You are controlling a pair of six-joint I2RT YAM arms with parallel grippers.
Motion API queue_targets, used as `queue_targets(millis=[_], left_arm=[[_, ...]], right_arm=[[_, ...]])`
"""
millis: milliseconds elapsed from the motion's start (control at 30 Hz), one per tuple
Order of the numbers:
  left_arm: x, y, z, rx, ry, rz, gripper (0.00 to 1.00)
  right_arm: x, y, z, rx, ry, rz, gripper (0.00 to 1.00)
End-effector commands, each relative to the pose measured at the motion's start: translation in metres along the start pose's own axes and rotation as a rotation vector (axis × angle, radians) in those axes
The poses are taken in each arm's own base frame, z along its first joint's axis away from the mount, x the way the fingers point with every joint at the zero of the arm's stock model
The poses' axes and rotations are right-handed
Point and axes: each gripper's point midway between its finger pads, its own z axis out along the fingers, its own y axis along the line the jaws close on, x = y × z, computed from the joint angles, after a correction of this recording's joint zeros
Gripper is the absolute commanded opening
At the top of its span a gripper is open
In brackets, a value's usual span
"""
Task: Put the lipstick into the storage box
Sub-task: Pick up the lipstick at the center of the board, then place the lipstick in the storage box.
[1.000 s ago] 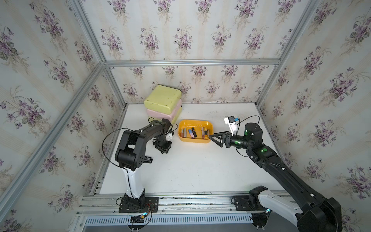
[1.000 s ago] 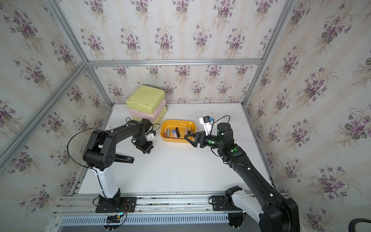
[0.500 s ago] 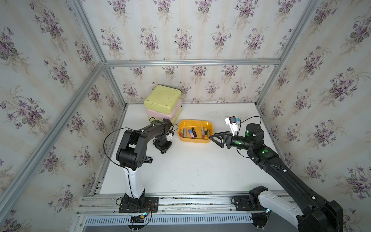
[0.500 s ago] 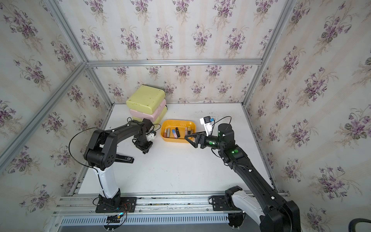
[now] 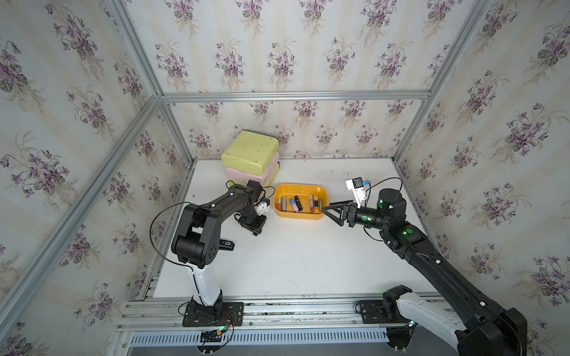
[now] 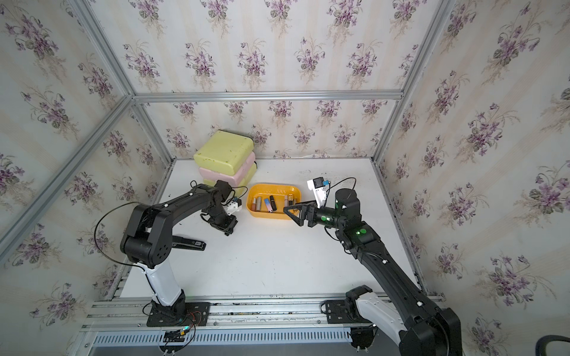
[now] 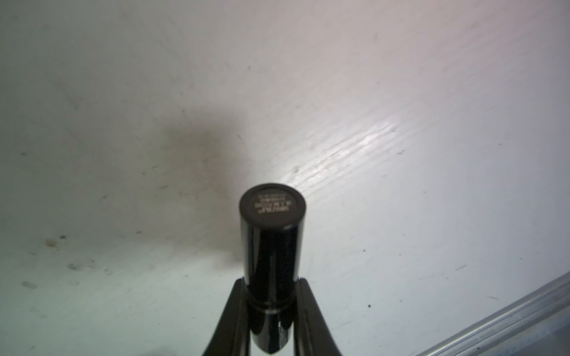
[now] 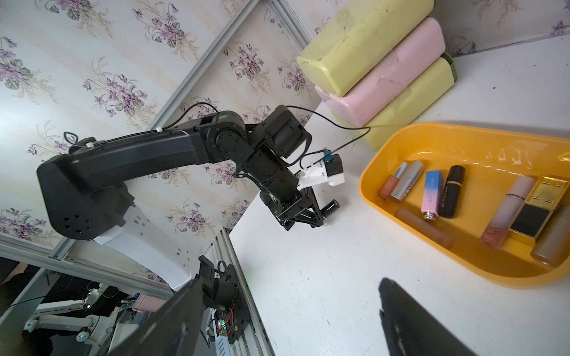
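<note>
Left gripper (image 7: 271,311) has clamped its fingers on the black lipstick (image 7: 271,243) just over the worktop (image 5: 293,252); right fingers spread, empty. Lift clear of the rim before crossing to the storage box (image 5: 300,217).

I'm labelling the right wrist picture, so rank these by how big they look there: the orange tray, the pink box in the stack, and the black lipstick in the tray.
1. Orange tray, though nearer the camera and cut off at the edge.
2. Pink box.
3. Black lipstick, plainly smallest.
</note>
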Motion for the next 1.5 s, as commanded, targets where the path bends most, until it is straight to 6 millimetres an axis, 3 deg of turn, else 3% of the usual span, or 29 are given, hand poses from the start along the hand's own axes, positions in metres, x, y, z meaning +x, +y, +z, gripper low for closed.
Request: queue_targets(millis=[0, 67, 333, 533, 833, 1033, 1467], left_arm=[[-0.016, -0.026, -0.023, 0.176, -0.119, -0.013, 0.16], [-0.026, -0.041, -0.045, 0.279, -0.207, -0.014, 0.16], [-0.063, -0.113, -0.17, 0.702, -0.589, 0.07, 0.17], [-0.065, -0.145, -0.213, 0.82, -0.677, 0.138, 0.18], [-0.066, -0.199, -0.215, 0.878, -0.663, 0.23, 0.18], [-0.06, -0.222, -0.217, 0.896, -0.654, 0.268, 0.18], [-0.056, -0.237, -0.215, 0.904, -0.643, 0.293, 0.18]], right_arm=[[-0.003, -0.004, 0.003, 0.011, -0.01, 0.014, 0.92], [-0.001, -0.008, 0.006, 0.01, 0.003, 0.034, 0.91], [-0.005, -0.006, 0.021, -0.08, 0.024, 0.102, 0.89], [-0.011, 0.009, 0.029, -0.151, 0.046, 0.082, 0.88], [-0.028, 0.043, 0.04, -0.241, 0.046, 0.002, 0.87], [-0.038, 0.049, 0.04, -0.242, 0.022, -0.018, 0.84], [-0.043, 0.056, 0.04, -0.259, 0.004, -0.03, 0.67]])
